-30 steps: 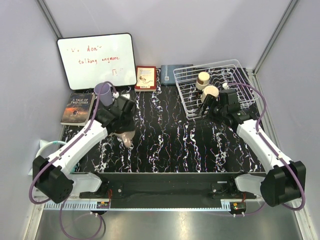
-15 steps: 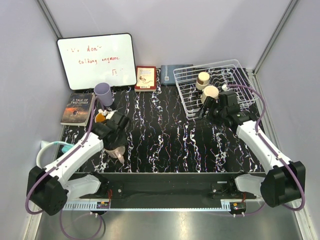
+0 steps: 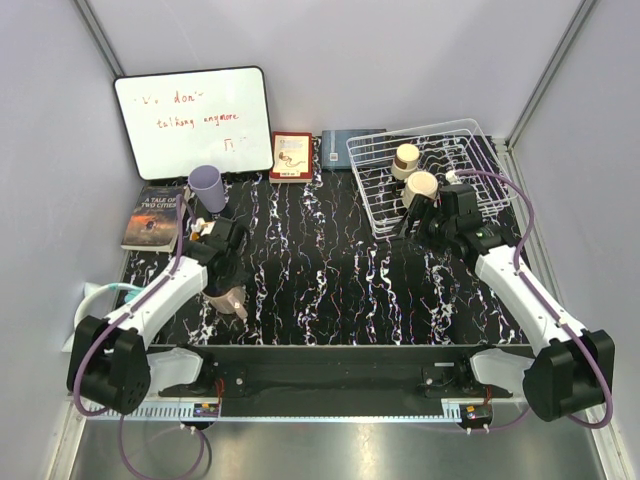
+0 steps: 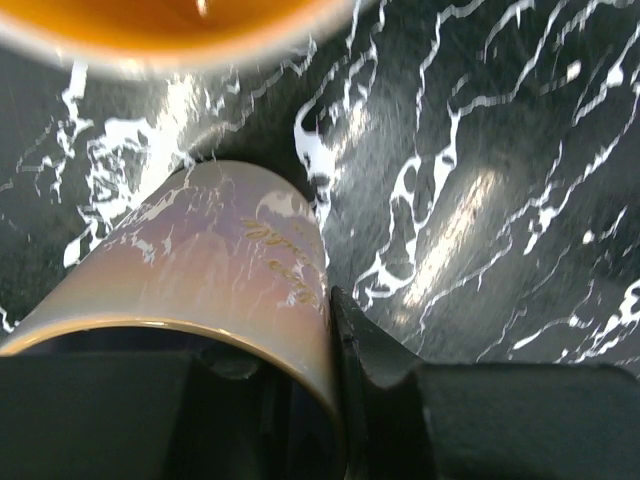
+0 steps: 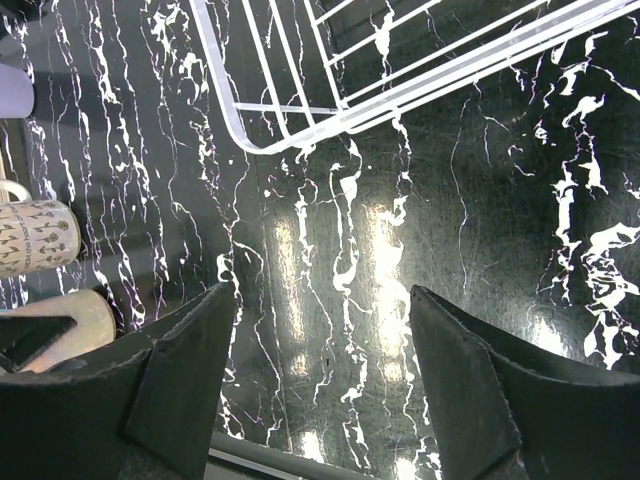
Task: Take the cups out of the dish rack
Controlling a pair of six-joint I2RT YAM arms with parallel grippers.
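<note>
- Black, white-veined matting covers the table (image 3: 330, 270) between pale walls. From above, a whiteboard (image 3: 192, 120) leans at the back left. Three books are near it: one lying flat at the left (image 3: 155, 217), a red one (image 3: 291, 156) and a blue-grey one (image 3: 345, 148) at the back.
- Top view, cups counted: five. Two sit inside the dish rack (image 3: 470, 135) at the back right, a brown-banded cream cup (image 3: 406, 158) and a beige cup (image 3: 420, 185) nearer the rack's front edge. Three are out on the left: a lavender cup (image 3: 207, 187), an orange-inside cup (image 3: 203, 231) mostly hidden by the left arm, and a pale pink tumbler (image 3: 233, 302).
- Same view: the left gripper (image 3: 228, 286) sits over the tumbler. The right gripper (image 3: 412, 218) hangs at the rack's near edge, just beside the beige cup; its finger spread cannot be read from here.
- Left wrist view: only here is the grasp plain. The left gripper is clenched on the tumbler's rim, with one finger (image 4: 370, 350) pressed against the outside wall. Gold script shows on the tumbler's side, and the orange-inside cup's blurred rim lies near, just beyond.
- Right wrist view: the right gripper's two fingers (image 5: 180, 380) are spread wide with nothing between them, over bare matting. The rack's rounded corner is ahead. At the left edge are slivers of the three unloaded cups, and only here does the middle one show its cream side with small dark print.
</note>
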